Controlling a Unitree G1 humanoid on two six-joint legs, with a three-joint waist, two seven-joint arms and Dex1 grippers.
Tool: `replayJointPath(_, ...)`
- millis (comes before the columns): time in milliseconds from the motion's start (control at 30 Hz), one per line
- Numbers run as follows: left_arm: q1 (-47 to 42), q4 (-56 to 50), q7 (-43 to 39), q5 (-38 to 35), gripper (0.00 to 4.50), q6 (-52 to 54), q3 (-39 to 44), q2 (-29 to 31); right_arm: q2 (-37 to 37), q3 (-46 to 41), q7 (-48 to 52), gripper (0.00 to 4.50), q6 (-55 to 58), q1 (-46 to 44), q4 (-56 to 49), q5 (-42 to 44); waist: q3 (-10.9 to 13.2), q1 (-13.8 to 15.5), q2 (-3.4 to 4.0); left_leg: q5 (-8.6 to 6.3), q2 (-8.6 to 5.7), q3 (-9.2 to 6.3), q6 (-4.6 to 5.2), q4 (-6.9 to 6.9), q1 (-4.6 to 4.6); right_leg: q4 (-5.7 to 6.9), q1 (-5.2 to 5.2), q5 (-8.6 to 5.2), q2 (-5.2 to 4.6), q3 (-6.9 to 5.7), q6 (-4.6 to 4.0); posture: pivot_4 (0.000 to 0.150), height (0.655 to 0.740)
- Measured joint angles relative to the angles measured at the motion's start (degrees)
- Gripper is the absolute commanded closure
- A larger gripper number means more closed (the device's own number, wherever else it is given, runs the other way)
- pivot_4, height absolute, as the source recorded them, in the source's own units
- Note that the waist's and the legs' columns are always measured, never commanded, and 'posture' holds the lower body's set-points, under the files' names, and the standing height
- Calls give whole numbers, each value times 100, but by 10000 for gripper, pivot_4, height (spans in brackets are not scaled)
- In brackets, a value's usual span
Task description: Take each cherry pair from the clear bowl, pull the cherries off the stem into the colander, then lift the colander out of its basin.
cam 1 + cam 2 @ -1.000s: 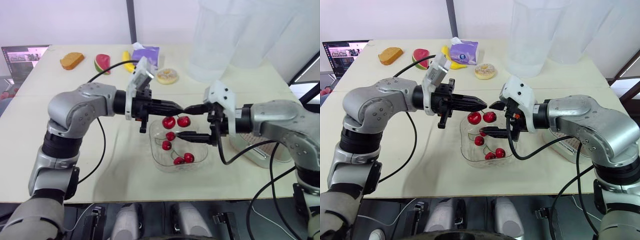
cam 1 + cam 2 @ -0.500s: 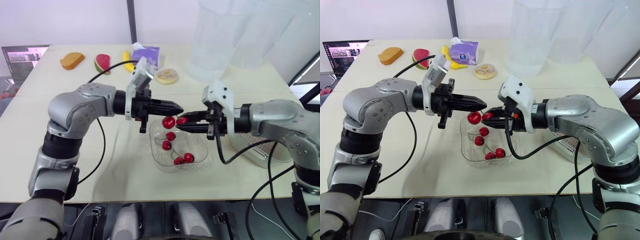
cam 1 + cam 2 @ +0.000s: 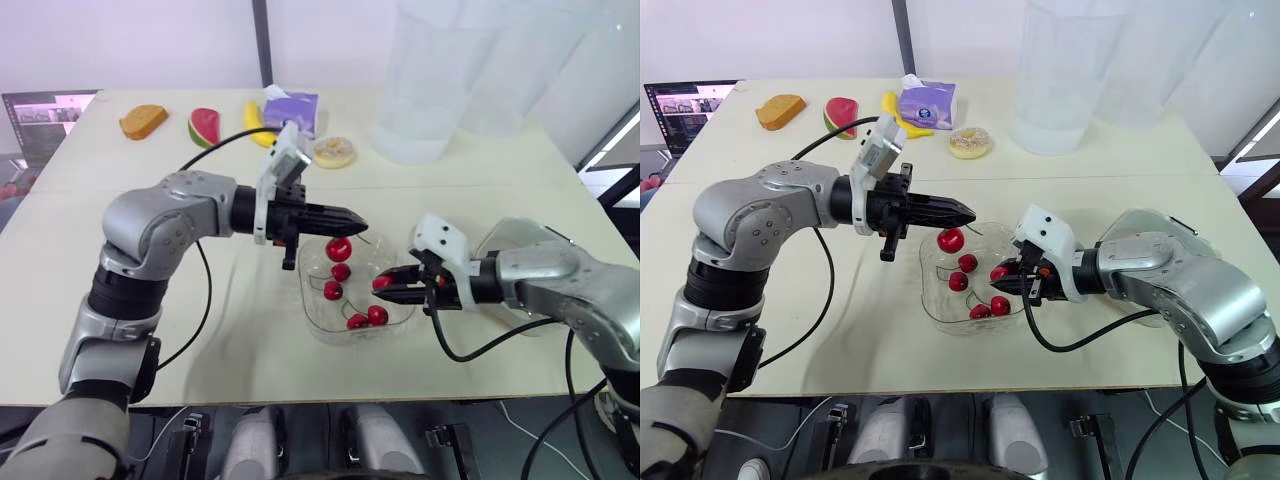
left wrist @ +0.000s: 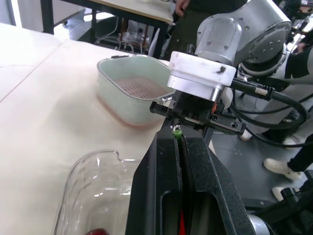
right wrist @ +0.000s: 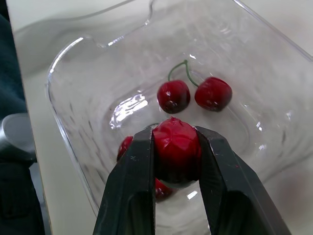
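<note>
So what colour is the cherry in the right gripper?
Cherry: dark red, clearest in the right wrist view.

Clear bowl [image 3: 320, 325]: transparent, shallow, upright on the table. One glossy red cherry [image 3: 339, 249] hangs above the bowl's far side on a thin green stem [image 4: 177, 132], which is pinched in the left gripper [image 3: 357, 217]. A loose cherry [image 5: 176, 147], stemless, is clamped in the right gripper [image 3: 998, 274] low over the bowl. Four more cherries [image 3: 341, 271] lie inside in two pairs. One pair is visibly joined by a curved green stem. Colander [image 4: 142, 88]: pink, perforated, seated in the pale basin [image 4: 110, 85] beside the bowl.
</note>
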Motion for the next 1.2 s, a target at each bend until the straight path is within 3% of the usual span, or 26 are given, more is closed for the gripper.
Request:
replayJointPath(167, 0, -9, 46, -26, 45000, 3, 5, 1, 2, -389, 16, 33678, 26, 17, -14, 191, 0, 16, 0, 2, -1, 0, -4, 0, 0, 0, 1, 0, -1, 0, 0, 1500, 7400)
replayJointPath(433, 61, -87, 118, -79, 45000, 13, 87, 26, -565, -2610, -150, 33678, 523, 447, -175, 972, 0, 131, 0, 1, -1, 0, -1, 0, 0, -4, 4, 0, -2, 0, 0, 1500, 7400)
replayJointPath(667, 126, -137, 184, -261, 45000, 121, 259, 31, -533, -4123, -709, 33678, 515, 2811, -16, -160, 0, 175, 0, 10, -5, 1, -18, 1, 0, -10, 13, -1, 1, 4, 3, 1500, 7400)
replayJointPath(933, 122, -134, 179, -303, 45000, 121, 249, 3, -146, -4341, -967, 33678, 39, 3277, 237, -773, -1, 137, 2, 28, 1, -1, -50, -7, 10, -6, 11, 0, 24, 13, 3, 1500, 7400)
replayJointPath(1033, 119, -126, 173, -301, 45000, 119, 227, 3, -118, -4346, -1007, 24040, 18, 3271, 236, -798, -1, 155, 2, 28, 0, -1, -49, -7, 9, -7, 12, 0, 22, 13, 3, 1500, 7400)
replayJointPath(1200, 118, -118, 147, -298, 45000, 116, 220, 3, -25, -4516, -1025, 708, 57, 3108, 247, -706, -1, 161, 2, 28, -1, -1, -49, -7, 9, -7, 12, 0, 22, 13, 3, 1500, 7400)
